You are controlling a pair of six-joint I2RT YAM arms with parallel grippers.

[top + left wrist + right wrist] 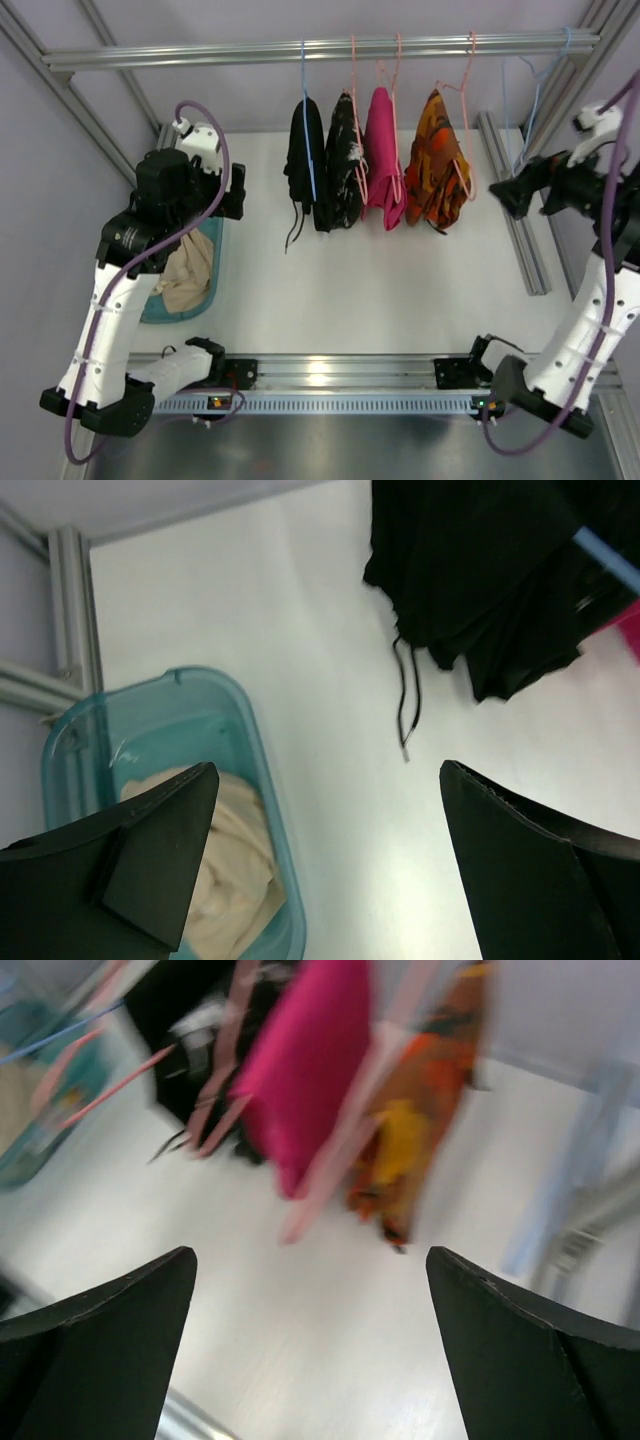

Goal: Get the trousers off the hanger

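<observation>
The beige trousers [188, 272] lie crumpled in a teal bin [150, 312] at the left, off any hanger. They also show in the left wrist view [235, 865]. An empty thin light-blue hanger [533, 110] hangs at the right end of the rail. My left gripper [236, 190] is open and empty above the bin's far end, its open fingers [327, 780] framing the bin's rim [200, 675] and bare table. My right gripper [505, 196] is open and empty, just right of the hung clothes and left of the light-blue hanger. Its view [310, 1260] is blurred.
On the rail [320, 50] hang a black garment [303, 150] on a blue hanger, a black-and-white one [343, 165], a pink one [383, 150] and an orange patterned one [435, 160] on pink hangers. Frame posts stand at both sides.
</observation>
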